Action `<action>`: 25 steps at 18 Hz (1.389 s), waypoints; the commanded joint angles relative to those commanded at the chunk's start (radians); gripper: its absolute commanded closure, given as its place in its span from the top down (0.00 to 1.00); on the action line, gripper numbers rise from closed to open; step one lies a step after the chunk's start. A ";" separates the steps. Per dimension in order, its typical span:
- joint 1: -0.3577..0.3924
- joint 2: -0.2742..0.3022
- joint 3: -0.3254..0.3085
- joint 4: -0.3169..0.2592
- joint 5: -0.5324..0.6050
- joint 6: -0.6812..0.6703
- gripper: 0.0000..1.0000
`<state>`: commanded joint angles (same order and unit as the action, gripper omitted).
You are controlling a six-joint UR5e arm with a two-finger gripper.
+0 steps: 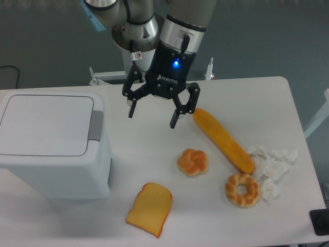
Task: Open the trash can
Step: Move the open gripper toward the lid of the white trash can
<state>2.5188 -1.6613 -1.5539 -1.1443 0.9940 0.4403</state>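
Note:
The trash can [49, 146] is a large white boxy bin at the left of the table. Its flat lid [43, 123] lies shut, and a grey push-button strip [95, 125] runs along the lid's right edge. My gripper [152, 117] hangs above the table to the right of the bin, a short way from the grey strip. Its two black fingers are spread apart and hold nothing.
A long baguette [223, 139] lies right of the gripper. A bread roll [193, 161], a bagel [241, 190] and a toast slice [149, 208] lie nearer the front. Crumpled white paper [271, 164] sits at the right edge of the white table [257, 98].

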 joint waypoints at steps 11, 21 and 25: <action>-0.026 -0.014 -0.011 0.000 -0.009 -0.006 1.00; -0.043 -0.018 -0.012 0.000 -0.009 -0.008 1.00; -0.044 -0.023 -0.012 0.000 -0.009 -0.008 1.00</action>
<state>2.4743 -1.6843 -1.5662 -1.1443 0.9848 0.4326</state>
